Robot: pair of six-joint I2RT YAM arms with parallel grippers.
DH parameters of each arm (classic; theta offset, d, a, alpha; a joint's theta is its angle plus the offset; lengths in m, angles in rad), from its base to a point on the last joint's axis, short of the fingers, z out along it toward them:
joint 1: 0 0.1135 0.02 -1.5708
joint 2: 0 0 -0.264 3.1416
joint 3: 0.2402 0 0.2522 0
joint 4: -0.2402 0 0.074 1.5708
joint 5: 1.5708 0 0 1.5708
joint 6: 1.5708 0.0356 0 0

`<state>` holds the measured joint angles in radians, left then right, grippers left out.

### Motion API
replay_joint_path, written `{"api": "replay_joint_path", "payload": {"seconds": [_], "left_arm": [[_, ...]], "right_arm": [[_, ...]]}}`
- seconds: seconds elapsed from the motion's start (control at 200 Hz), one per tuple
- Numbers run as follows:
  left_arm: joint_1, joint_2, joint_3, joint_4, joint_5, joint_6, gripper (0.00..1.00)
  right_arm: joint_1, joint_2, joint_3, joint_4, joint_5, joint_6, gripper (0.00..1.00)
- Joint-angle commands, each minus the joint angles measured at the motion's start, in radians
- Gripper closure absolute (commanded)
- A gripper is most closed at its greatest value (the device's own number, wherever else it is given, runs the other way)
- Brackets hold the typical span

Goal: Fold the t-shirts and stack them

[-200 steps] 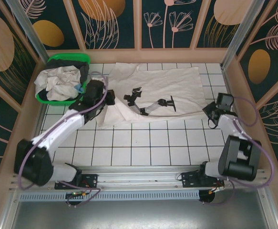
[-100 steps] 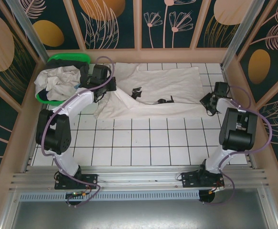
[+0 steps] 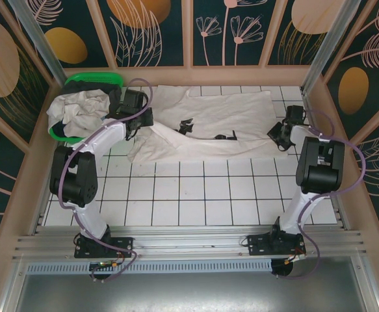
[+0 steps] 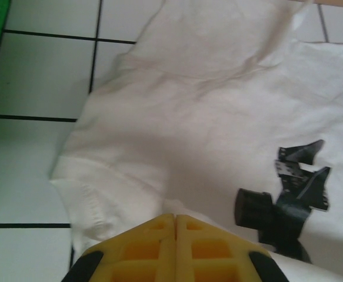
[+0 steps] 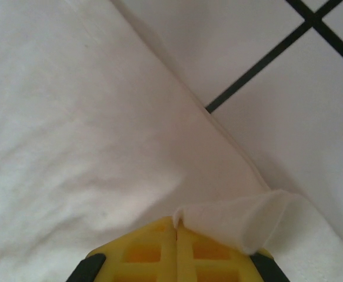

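Cotton t-shirt [image 3: 222, 120] on the table's [image 3: 189, 195] far side was folding: left gripper [image 4: 175, 218] and right gripper [image 5: 176, 223], both clenched on its near hem, had swung it rearward in 1 second, turning only its near strip over.

Left gripper [image 4: 175, 226] clamped the t-shirt [image 4: 206, 117]
Yellow fingers [image 4: 142, 247] met at bottom centre on off-white cloth; black print [image 4: 289, 194] lay lower right.

2 arms [image 3: 101, 140], white links w/ black joints, purple cables [image 3: 363, 162], yellow grid-pattern jaws w/ black trim
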<state>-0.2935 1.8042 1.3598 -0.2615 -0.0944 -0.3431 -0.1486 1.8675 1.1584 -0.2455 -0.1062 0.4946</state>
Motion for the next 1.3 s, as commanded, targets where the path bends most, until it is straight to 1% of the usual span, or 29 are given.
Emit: {"api": "replay_joint_path", "payload": {"seconds": [0.0, 0.185, 0.225, 0.25, 0.265, 0.3, 0.35, 0.4, 0.44, 0.525, 0.576, 0.641, 0.696, 0.726, 0.771, 0.881, 0.991, 1.191, 1.291], "left_arm": [[0.01, 0.026, 0.03, -0.028, -0.049, 0.025, 1.0], [0.011, 0.089, 0.1, -0.057, -0.037, 0.028, 1.0], [0.012, 0.106, 0.113, -0.06, -0.029, 0.03, 1.0], [0.012, 0.118, 0.123, -0.064, -0.023, 0.031, 0.91], [0.011, 0.124, 0.129, -0.068, -0.018, 0.031, 0.88], [0.012, 0.139, 0.145, -0.079, -0.004, 0.034, 0.84], [0.012, 0.153, 0.17, -0.096, 0.022, 0.04, 0.73], [0.012, 0.154, 0.186, -0.112, 0.045, 0.044, 0.67], [0.012, 0.141, 0.183, -0.117, 0.063, 0.05, 0.6], [0.012, 0.076, 0.124, -0.113, 0.085, 0.058, 0.49], [0.013, 0.028, 0.061, -0.102, 0.096, 0.056, 0.4], [0.012, -0.049, -0.038, -0.083, 0.116, 0.044, 0.35], [0.011, -0.124, -0.134, -0.064, 0.128, 0.015, 0.35], [0.012, -0.158, -0.179, -0.052, 0.143, 0.004, 0.35], [0.011, -0.207, -0.256, -0.022, 0.16, -0.02, 0.34], [0.012, -0.273, -0.403, 0.054, 0.182, -0.074, 0.33], [0.013, -0.259, -0.459, 0.124, 0.255, -0.098, 0.35], [0.012, -0.172, -0.463, 0.172, 0.286, -0.082, 0.36], [0.011, -0.135, -0.463, 0.186, 0.292, -0.07, 0.39]], "right_arm": [[0.0, 0.027, 0.026, -0.025, 0.01, -0.024, 1.0], [0.001, 0.044, 0.031, -0.02, 0.015, -0.031, 1.0], [0.002, 0.046, 0.032, -0.021, 0.009, -0.034, 0.95], [0.003, 0.048, 0.033, -0.023, 0.01, -0.036, 0.92], [0.003, 0.047, 0.035, -0.026, 0.011, -0.036, 0.91], [0.003, 0.048, 0.038, -0.029, 0.013, -0.037, 0.9], [0.004, 0.041, 0.044, -0.043, 0.015, -0.04, 0.87], [0.003, 0.027, 0.049, -0.062, 0.032, -0.045, 0.81], [0.003, 0.004, 0.049, -0.078, 0.054, -0.05, 0.76], [0.004, -0.067, 0.031, -0.106, 0.108, -0.057, 0.67], [0.01, -0.121, -0.004, -0.102, 0.117, -0.06, 0.6], [0.028, -0.192, -0.066, -0.071, 0.132, -0.059, 0.52], [0.052, -0.238, -0.128, -0.022, 0.126, -0.067, 0.47], [0.068, -0.256, -0.162, 0.013, 0.078, -0.076, 0.44], [0.091, -0.268, -0.205, 0.061, 0.041, -0.077, 0.41], [0.138, -0.232, -0.251, 0.145, -0.019, -0.088, 0.38], [0.141, -0.155, -0.228, 0.149, -0.031, -0.092, 0.38], [0.132, -0.103, -0.232, 0.139, -0.008, -0.09, 0.38], [0.112, -0.106, -0.252, 0.135, -0.008, -0.088, 0.38]]}}
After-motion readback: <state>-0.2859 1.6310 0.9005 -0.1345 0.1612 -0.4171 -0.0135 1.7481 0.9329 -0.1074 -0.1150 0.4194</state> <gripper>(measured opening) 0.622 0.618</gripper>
